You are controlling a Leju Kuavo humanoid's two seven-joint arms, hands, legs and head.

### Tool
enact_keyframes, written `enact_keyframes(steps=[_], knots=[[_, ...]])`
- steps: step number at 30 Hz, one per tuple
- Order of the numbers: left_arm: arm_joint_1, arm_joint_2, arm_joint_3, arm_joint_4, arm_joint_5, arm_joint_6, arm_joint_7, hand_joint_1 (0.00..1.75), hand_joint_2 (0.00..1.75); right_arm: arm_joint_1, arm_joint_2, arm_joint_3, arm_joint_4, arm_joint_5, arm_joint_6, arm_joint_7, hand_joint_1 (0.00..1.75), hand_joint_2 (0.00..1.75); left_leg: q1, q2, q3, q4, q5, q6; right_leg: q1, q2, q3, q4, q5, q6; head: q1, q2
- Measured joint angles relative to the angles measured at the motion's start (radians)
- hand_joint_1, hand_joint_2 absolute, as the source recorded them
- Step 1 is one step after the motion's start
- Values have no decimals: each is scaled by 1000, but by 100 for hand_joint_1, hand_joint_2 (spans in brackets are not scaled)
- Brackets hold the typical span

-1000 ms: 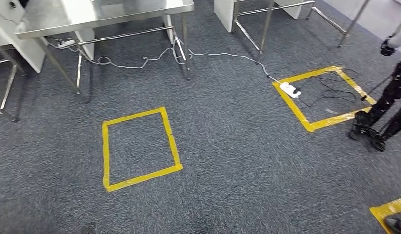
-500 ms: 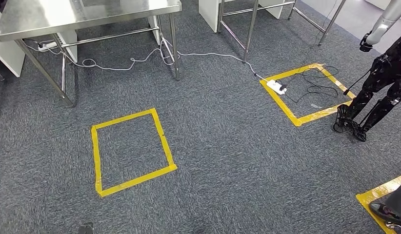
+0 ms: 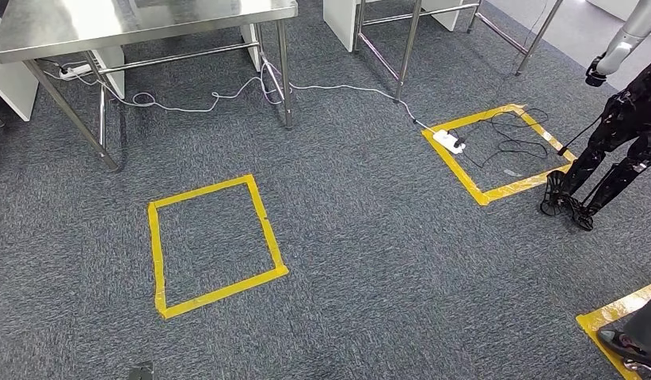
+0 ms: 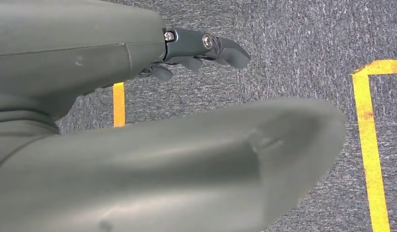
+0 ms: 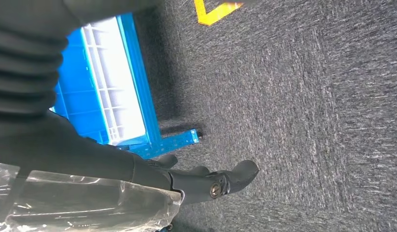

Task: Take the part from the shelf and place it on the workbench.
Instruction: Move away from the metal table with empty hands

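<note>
- The right hand [image 5: 153,186] is empty, its dark outside covered in a clear, crinkled plastic film. The film lies over the outside of the hand, and the dark fingers [image 5: 235,174] stretch out past its edge, above the grey carpet.
- So the part is not in the right hand, nor on any bench.
- Beside that hand, in the right wrist view, stands a blue plastic crate [image 5: 109,92] with a ribbed white-lit wall (it seems to sit on a blue frame, though the lower part is partly hidden).
- The left hand [image 4: 196,53] is released: its dark fingers [image 4: 230,48] are gently curved and apart, with nothing between them, hanging over the carpet near lines of yellow tape.
- From the head view, a steel workbench [image 3: 140,20] stands at the far left, its top shiny and its thin legs on the carpet.
- A white cable [image 3: 227,93] trails under the workbench and runs across to a white power strip [image 3: 449,141], which lies on the edge of a yellow taped square [image 3: 500,150].
- A nearer yellow taped square [image 3: 214,245] marks the carpet in front of the workbench, well apart from the other.
- Another robot [image 3: 615,134], dark-bodied with a silver arm, stands at the far right just beside the farther square.
</note>
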Motion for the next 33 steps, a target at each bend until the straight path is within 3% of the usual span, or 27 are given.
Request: enact_keyframes(steps=[1, 13, 33], knots=[[0, 0, 0, 0, 0, 0, 0, 0, 0, 0, 0, -2, 0, 0, 2, -3, 0, 175, 0, 0, 0, 0, 0, 0, 0, 0, 0, 0, 0, 0, 0, 0], [0, 0, 2, 0, 0, 0, -5, 0, 0, 0, -4, -10, 0, -4, 22, -38, 0, 175, 0, 0, 0, 0, 0, 1, 0, 0, 0, 0, 0, 0, 0, 0], [0, 0, 2, 0, -8, 0, -6, 0, 0, 0, -3, -33, 0, -16, 20, -20, 0, 175, -3, -2, -2, 2, 1, 3, -4, 0, 0, -2, 3, 4, 0, 0]])
